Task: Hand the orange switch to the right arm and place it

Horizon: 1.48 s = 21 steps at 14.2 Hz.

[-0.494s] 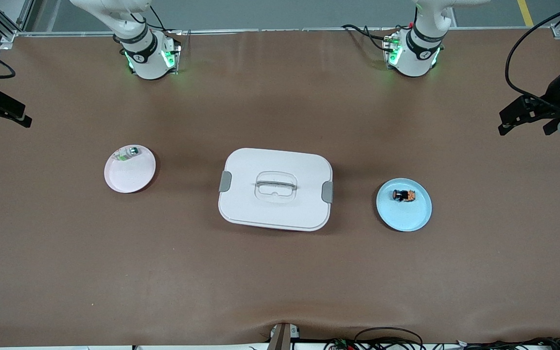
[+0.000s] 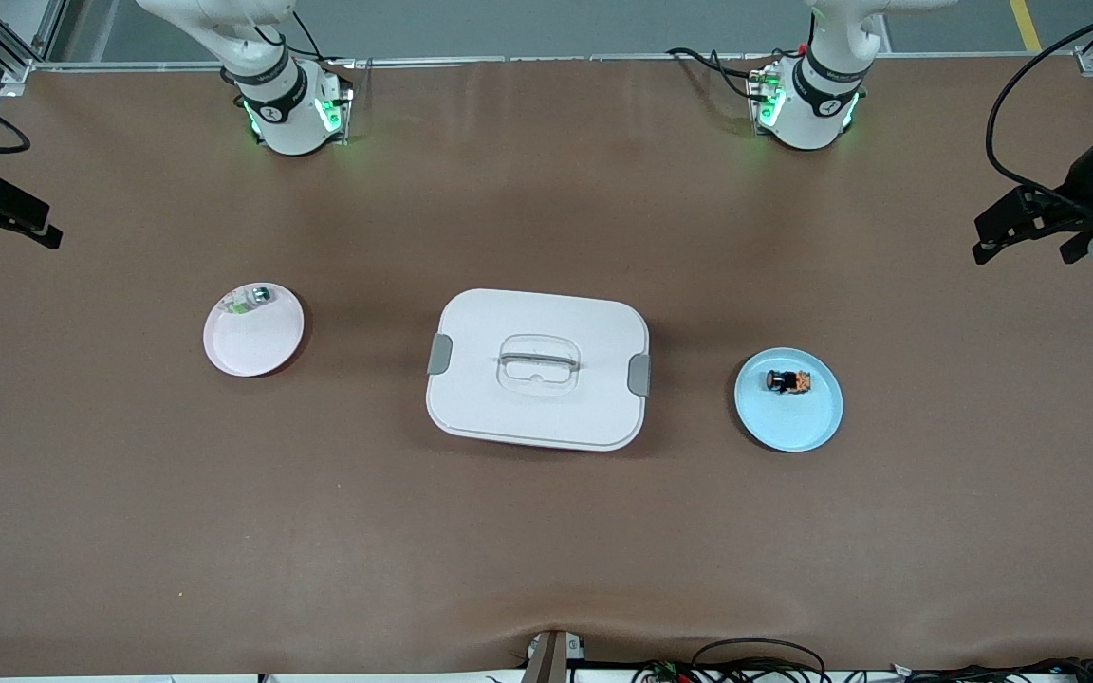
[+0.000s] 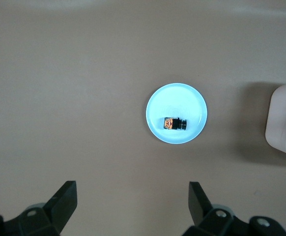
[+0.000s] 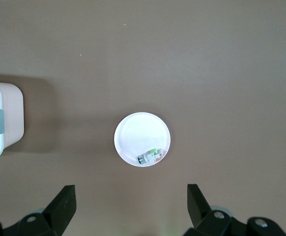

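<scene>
The orange switch [image 2: 788, 381] lies on its side on a light blue plate [image 2: 793, 429] toward the left arm's end of the table. It also shows in the left wrist view [image 3: 174, 124] on that plate [image 3: 182, 98]. My left gripper [image 2: 1026, 252] is open and empty, high above the table's edge at that end, well away from the switch; its open jaws show in the left wrist view [image 3: 132, 196]. My right gripper [image 2: 6, 237] is open and empty, high over the other end of the table, and shows in the right wrist view [image 4: 131, 199].
A white lidded box [image 2: 480, 398] with grey clips stands at the table's middle, between the plates. A pale pink plate [image 2: 252, 353] toward the right arm's end holds a small green-and-clear part [image 2: 250, 300], which also shows in the right wrist view [image 4: 150, 157].
</scene>
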### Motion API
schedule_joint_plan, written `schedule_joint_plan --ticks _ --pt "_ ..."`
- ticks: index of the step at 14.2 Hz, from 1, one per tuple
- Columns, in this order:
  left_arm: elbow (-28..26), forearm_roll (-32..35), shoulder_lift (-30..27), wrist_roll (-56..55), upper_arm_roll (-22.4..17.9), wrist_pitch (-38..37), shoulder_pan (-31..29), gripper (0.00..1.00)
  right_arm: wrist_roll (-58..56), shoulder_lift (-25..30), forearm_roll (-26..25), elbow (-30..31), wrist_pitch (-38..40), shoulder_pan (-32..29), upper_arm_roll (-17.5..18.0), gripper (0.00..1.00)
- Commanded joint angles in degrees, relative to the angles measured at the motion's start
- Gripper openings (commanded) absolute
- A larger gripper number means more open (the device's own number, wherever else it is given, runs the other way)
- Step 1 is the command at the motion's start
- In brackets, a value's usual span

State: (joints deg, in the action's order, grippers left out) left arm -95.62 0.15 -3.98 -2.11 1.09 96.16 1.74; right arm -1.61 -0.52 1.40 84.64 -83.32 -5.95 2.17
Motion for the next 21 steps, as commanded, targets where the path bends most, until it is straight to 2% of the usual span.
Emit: schedule_joint_plan --ticks 1,8,14,19,21 --pt "1.5 -0.9 0.4 0.1 -0.2 -1.4 0.5 1.0 0.1 1.0 -0.5 0.5 0.0 0.1 0.0 1.0" --pt "1.5 -1.0 0.6 -2.4 -0.2 -1.6 0.0 1.0 0.1 0.9 -0.5 0.5 -0.1 0.1 0.0 1.0" --pt "0.9 -2.4 1.7 -2.7 -0.3 -6.3 -0.2 1.0 0.1 0.9 -0.5 0.5 0.0 0.1 0.0 1.0" --pt "-0.1 -2.5 3.5 -2.8 -0.2 -5.4 0.1 1.0 0.1 0.9 -0.5 0.5 0.0 0.1 0.0 1.0" --pt "-2.5 -2.5 4.1 -2.8 0.0 -2.2 0.5 1.0 0.1 0.9 -0.5 0.5 0.0 0.1 0.0 1.0"
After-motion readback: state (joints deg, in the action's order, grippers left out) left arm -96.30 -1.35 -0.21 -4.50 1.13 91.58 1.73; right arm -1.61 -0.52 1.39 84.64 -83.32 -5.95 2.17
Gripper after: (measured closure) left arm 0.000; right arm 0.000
